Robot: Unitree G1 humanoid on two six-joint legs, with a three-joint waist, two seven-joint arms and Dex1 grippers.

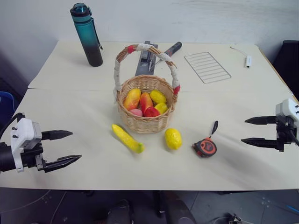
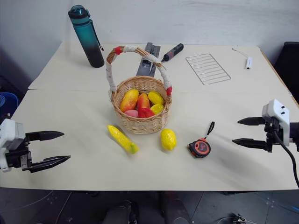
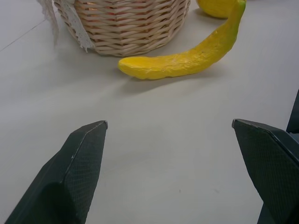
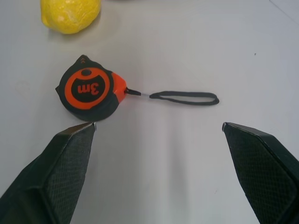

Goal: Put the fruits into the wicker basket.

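A round tan wicker basket [image 1: 145,122] with a tall cord-wrapped handle stands mid-table and holds several toy fruits. In front of it a long yellow banana [image 1: 127,138] lies on the table, with a small yellow lemon [image 1: 173,138] to its right. My left gripper [image 1: 64,148] hovers open at the left, fingers pointing toward the banana [image 3: 187,58], well short of it. At the right edge my right gripper [image 1: 248,131] is open and empty, aimed at the tape measure; the lemon [image 4: 70,15] lies beyond that.
An orange-black tape measure [image 1: 204,147] with a black strap lies right of the lemon. At the back stand a teal water bottle [image 1: 87,35], a dark tool [image 1: 145,58], a wire rack [image 1: 207,67] and a small white adapter [image 1: 248,61].
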